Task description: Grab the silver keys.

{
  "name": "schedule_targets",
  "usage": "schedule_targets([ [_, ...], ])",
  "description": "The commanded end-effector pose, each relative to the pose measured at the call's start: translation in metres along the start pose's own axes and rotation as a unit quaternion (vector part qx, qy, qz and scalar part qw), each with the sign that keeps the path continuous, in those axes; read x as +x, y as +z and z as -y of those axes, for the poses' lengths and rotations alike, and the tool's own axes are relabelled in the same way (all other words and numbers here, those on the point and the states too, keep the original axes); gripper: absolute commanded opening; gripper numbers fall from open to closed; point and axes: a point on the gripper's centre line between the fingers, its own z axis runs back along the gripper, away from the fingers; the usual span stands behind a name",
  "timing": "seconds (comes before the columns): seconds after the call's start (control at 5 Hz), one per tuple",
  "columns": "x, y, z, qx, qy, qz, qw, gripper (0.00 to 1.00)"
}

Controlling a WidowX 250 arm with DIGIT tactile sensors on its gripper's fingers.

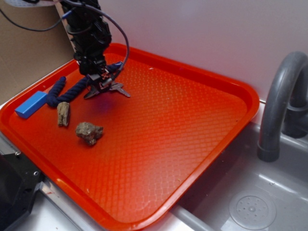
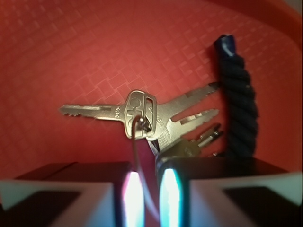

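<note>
Keys (image 2: 142, 118) fan out on the red tray (image 1: 192, 144) near its far left corner, right under the black gripper (image 1: 100, 83). In the wrist view the gripper's two fingers (image 2: 104, 194) stand almost together, with only a narrow slot between them, and the thin wire ring (image 2: 137, 142) of the keys runs up into that slot, but the gripper is still closing, not yet pinched on the ring. The key blades splay left and right below it. A dark blue rope (image 1: 67, 94) lies just beside the keys, its end close to the blades. Nearer the front of the tray sit a blue block (image 1: 31, 104), a small piece of wood (image 1: 63, 113) and a brown rock (image 1: 89, 133). A grey tap (image 1: 279, 106) stands over the sink (image 1: 250, 202) to the right
</note>
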Motion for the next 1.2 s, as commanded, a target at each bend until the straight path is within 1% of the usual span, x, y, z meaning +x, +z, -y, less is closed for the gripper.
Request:
schedule_targets([
  [0.0, -0.001, 0.042, -0.002, 0.005, 0.018, 0.062, 0.998, 0.0],
  [0.2, 0.004, 0.038, -0.007, -0.002, 0.024, 0.065, 0.998, 0.0],
  [0.4, 0.018, 0.024, -0.015, 0.005, 0.021, 0.056, 0.998, 0.96],
  [0.6, 0.026, 0.012, -0.016, 0.003, 0.018, 0.043, 0.999, 1.0],
  [0.8, 0.029, 0.002, -0.019, -0.01, 0.019, 0.037, 0.999, 1.0],
  [1.0, 0.029, 0.004, -0.016, -0.012, 0.018, 0.041, 0.999, 1.0],
])
